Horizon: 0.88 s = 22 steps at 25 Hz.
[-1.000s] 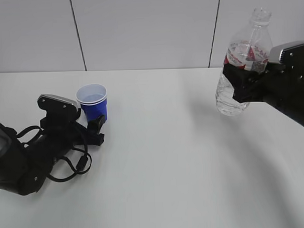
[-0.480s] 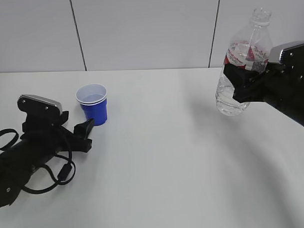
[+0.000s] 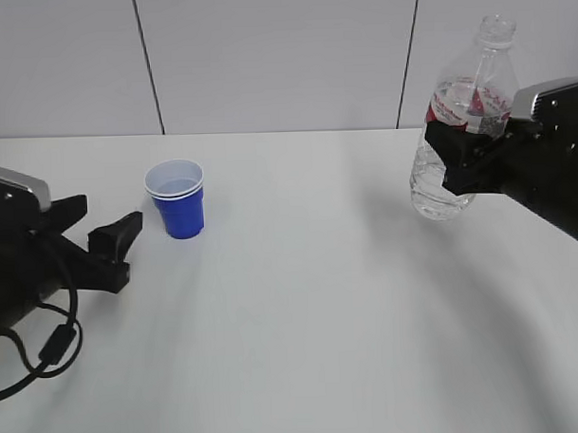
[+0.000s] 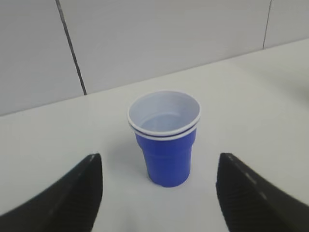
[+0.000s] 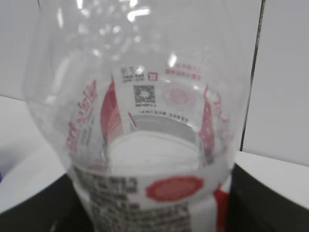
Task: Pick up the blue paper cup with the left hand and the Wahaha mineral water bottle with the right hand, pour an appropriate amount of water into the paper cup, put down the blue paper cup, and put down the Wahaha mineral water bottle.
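So the left hand (image 3: pixel 105 244) has backed off to the left over the last sec: earlier its fingers were right at the cup, now they sit apart from it w/ bare table (image 3: pixel 302 311) between. The left claw is spread wide and empty; in the wrist view both fingers (image 4: pixel 72 193) flank the cup without touching. The blue cup (image 3: pixel 177 199) stands upright on the table, left of centre, w/ what looks like some water inside. That reads as the cup already put down, pour prob done. The right hand (image 3: pixel 463 158) is clamped round the water bottle (image 3: pixel 461 125), holding it upright, well above the table on the right. What's left, I'd judge: set the bottle down
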{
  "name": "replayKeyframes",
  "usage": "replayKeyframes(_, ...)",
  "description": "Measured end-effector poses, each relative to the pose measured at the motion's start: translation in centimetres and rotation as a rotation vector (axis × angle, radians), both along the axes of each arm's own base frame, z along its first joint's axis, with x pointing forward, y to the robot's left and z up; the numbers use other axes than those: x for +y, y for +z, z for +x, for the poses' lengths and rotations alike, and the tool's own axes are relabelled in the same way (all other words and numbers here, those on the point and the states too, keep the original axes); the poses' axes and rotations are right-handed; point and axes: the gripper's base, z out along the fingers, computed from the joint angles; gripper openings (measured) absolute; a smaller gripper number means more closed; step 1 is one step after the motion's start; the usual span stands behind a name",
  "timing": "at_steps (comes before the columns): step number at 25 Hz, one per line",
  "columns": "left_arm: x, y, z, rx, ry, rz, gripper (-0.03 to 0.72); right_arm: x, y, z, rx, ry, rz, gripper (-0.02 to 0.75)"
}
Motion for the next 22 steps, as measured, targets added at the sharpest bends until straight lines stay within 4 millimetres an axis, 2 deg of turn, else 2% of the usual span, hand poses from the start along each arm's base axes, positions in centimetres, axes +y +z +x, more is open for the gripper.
replayKeyframes(5,0.8,3.9,-1.6,-0.096,0.019,-0.072,0.558,-0.1,0.0,0.0,0.000,-0.009,0.005,0.422)
replayKeyframes(11,1.6,7.2,-3.7,-0.016,0.026,-0.094,0.558,-0.1,0.0,0.1,0.000,-0.016,0.008,0.422)
replayKeyframes(17,2.9,11.0,-7.1,-0.011,0.028,-0.137,0.558,-0.2,0.0,0.1,0.000,-0.018,0.009,0.421)
replayKeyframes(22,3.9,13.3,-10.4,0.057,0.002,-0.130,0.558,-0.2,0.0,0.1,0.000,-0.018,0.009,0.421)
